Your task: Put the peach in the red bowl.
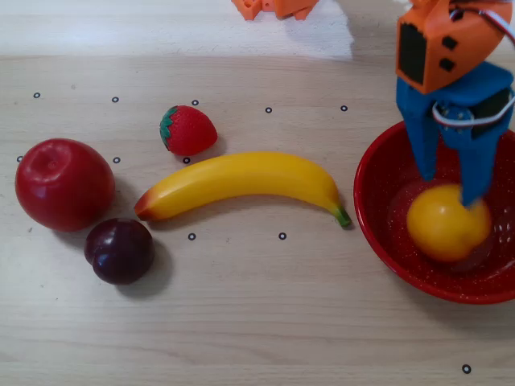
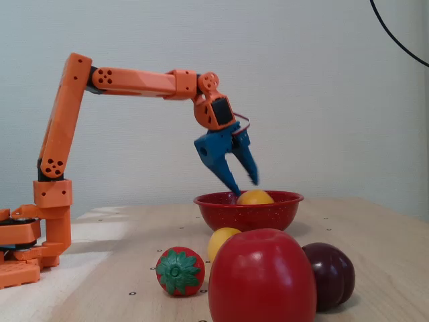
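Inside the large glossy red bowl (image 1: 378,173), the round yellow-orange peach (image 1: 444,225) sits just under my blue gripper (image 1: 452,181), its fingers spread and holding nothing. Left, well apart on the wooden table (image 1: 257,314): yellow banana (image 1: 241,181), strawberry (image 1: 187,130), red apple (image 1: 63,183), purple plum (image 1: 120,251).

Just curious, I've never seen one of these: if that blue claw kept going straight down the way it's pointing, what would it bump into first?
Most likely the peach lying in the red bowl. The open gripper points down right over it, fingertips apparently at its top.
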You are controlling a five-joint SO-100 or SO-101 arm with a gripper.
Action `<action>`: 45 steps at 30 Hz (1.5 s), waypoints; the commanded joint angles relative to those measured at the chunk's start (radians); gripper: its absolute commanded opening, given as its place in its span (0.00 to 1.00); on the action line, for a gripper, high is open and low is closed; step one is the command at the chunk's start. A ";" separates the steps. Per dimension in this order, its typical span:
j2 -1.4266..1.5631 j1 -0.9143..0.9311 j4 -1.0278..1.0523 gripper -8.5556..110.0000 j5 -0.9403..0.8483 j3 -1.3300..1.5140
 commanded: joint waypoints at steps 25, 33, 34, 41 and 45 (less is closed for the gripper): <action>1.437 -0.456 -0.397 0.07 -0.198 1.282; 1.695 -0.486 -0.534 0.07 -0.221 1.618; 1.717 -0.488 -0.563 0.07 -0.219 1.664; 1.818 -0.518 -0.687 0.07 -0.267 1.924; 1.904 -0.512 -0.466 0.07 -0.287 1.924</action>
